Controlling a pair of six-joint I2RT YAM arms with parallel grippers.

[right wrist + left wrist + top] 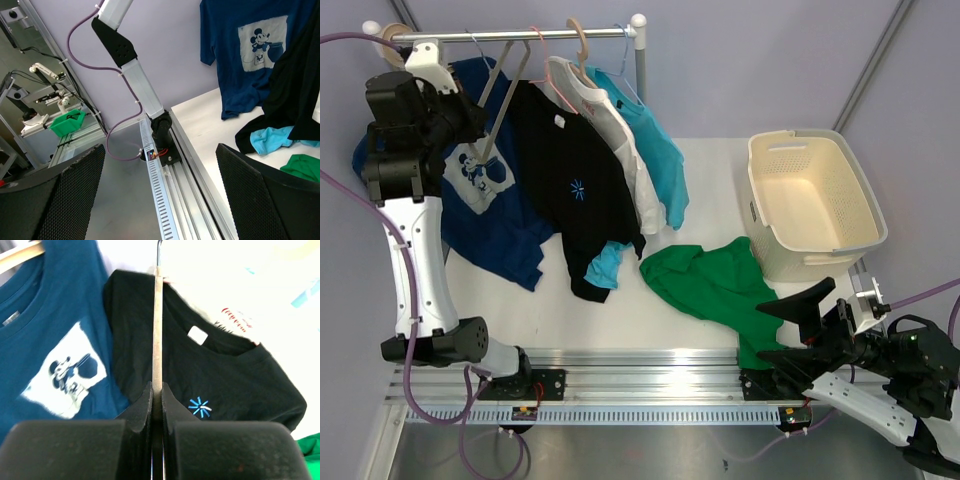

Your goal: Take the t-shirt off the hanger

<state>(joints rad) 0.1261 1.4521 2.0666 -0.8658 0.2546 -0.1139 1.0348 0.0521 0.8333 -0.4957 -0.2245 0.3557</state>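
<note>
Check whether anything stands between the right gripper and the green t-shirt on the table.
Nothing visible does. The open right gripper points past the t-shirt, which lies crumpled on the table. The basket stands beside it, farther back, not between.

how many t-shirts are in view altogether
5. Four hang from the rail: dark blue printed shirt, black shirt, white shirt, turquoise shirt. The green t-shirt lies crumpled on the table beside the basket. A light-blue scrap under the black hem may be another.
</note>
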